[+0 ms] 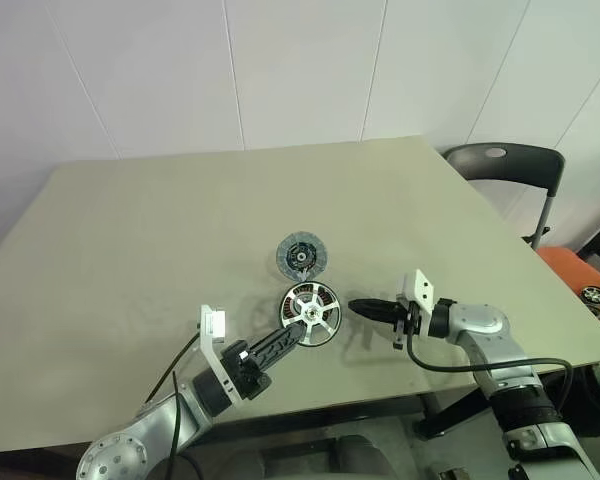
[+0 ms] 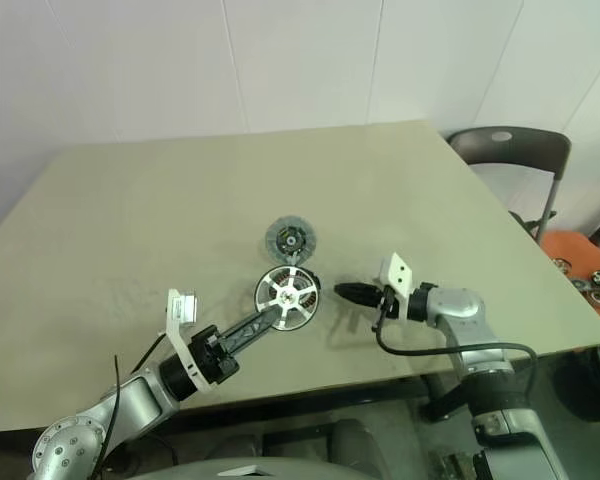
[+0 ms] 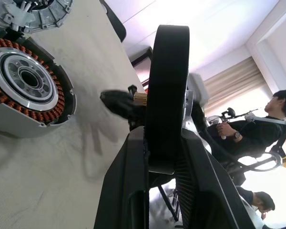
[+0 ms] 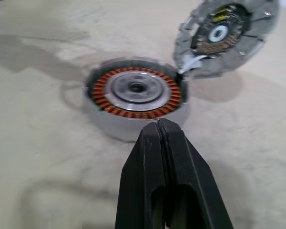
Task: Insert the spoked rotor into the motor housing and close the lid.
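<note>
Rotor (image 3: 168, 90) is sitting edge-on in the left gripper (image 1: 302, 332) above the housing (image 4: 136, 93); the right gripper (image 1: 358, 307) is waiting closed and empty nearby, open bench (image 1: 130, 250) around.

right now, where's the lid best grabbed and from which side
Take the lid by its thin outer rim, probably from the robot's right, on the edge away from the motor housing. It is a flat disc lying close beside the housing, so its near edge looks crowded.

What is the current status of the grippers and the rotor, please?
Left gripper shut on spoked rotor, above motor housing. Right gripper shut, empty, beside it. Lid on table, clear.
</note>
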Robot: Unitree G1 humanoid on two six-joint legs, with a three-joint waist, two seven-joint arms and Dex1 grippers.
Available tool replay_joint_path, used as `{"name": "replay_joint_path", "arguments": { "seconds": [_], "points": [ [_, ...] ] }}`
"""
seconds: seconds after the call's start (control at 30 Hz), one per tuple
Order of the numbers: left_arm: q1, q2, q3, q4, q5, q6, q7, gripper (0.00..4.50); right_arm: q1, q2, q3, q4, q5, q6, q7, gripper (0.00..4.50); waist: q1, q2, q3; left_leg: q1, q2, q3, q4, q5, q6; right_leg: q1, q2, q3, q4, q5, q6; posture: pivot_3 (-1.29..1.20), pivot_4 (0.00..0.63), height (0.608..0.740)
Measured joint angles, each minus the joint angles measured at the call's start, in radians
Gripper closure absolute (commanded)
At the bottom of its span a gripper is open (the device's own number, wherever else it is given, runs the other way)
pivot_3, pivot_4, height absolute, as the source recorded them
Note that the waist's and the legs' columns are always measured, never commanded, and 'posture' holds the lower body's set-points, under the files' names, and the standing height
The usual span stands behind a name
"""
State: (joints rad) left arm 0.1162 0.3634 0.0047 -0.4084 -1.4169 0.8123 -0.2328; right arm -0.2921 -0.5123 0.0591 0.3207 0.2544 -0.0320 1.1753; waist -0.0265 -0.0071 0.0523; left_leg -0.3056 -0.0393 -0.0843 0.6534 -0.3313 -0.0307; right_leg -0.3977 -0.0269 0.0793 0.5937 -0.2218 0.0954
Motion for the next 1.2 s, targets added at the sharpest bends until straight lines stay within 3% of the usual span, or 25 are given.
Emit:
{"name": "replay_joint_path", "arguments": {
  "seconds": [0.1,0.17,0.27,0.4,0.57,0.77,0.87,1.2],
  "points": [
    [-0.261,0.11,0.094,0.426,0.066,0.011,-0.161,4.07,-0.041,-0.003,0.009,0.025,0.001,0.001,0.025,4.5,0.001,0.0,0.0,0.001,0.001,-0.003,0.002,0.0,0.0,-0.001,0.005,-0.001,0.0,0.001,-0.002,0.0,0.0,0.74],
    [-0.297,0.126,0.138,0.536,0.104,0.013,-0.247,4.07,-0.02,-0.023,0.012,0.042,-0.006,0.005,0.043,4.5,-0.018,-0.001,-0.002,0.002,-0.001,-0.002,-0.003,0.0,0.0,0.001,0.001,0.0,-0.001,0.001,-0.002,0.0,0.0,0.74],
    [-0.304,0.096,0.131,0.594,0.152,0.04,-0.317,4.07,0.001,-0.016,0.032,0.073,-0.032,0.002,0.037,4.5,-0.019,-0.002,-0.002,-0.005,-0.001,-0.002,-0.004,-0.001,0.0,-0.01,-0.002,0.003,0.0,0.006,0.0,0.0,0.0,0.74],
    [-0.313,0.091,0.141,0.621,0.203,0.061,-0.372,4.07,-0.021,-0.01,0.038,0.134,-0.046,-0.026,0.016,4.5,-0.011,-0.003,-0.002,-0.017,0.0,-0.004,-0.004,0.002,-0.006,-0.024,-0.003,0.002,0.002,0.007,-0.001,0.0,0.0,0.74],
    [-0.322,0.067,0.164,0.645,0.252,0.077,-0.407,4.07,-0.062,-0.032,0.035,0.182,-0.044,-0.033,0.042,4.5,-0.003,-0.002,-0.002,-0.015,-0.002,-0.002,-0.002,0.0,-0.002,-0.021,-0.002,0.002,0.002,0.008,-0.003,0.0,0.0,0.74],
    [-0.326,0.059,0.183,0.649,0.274,0.123,-0.449,4.07,-0.253,-0.243,-0.082,0.253,0.026,0.07,0.181,4.5,0.009,-0.002,-0.002,-0.011,-0.001,-0.003,0.005,0.0,-0.001,-0.013,0.0,-0.001,0.001,0.007,-0.006,0.0,0.0,0.74],
    [-0.316,0.061,0.194,0.58,0.233,0.204,-0.478,4.07,-0.257,-0.234,-0.086,0.252,0.034,0.075,0.201,4.5,0.006,-0.008,-0.005,-0.009,0.001,-0.004,0.004,-0.001,-0.001,-0.01,0.002,-0.002,0.001,0.005,-0.003,0.0,0.0,0.74],
    [-0.303,0.045,0.24,0.487,0.181,0.298,-0.454,4.07,-0.217,-0.203,-0.064,0.25,0.033,0.095,0.221,4.5,0.008,-0.002,-0.003,-0.011,0.0,-0.003,0.008,-0.001,-0.001,-0.01,0.0,0.0,0.002,0.007,-0.006,0.0,0.0,0.74]
  ]
}}
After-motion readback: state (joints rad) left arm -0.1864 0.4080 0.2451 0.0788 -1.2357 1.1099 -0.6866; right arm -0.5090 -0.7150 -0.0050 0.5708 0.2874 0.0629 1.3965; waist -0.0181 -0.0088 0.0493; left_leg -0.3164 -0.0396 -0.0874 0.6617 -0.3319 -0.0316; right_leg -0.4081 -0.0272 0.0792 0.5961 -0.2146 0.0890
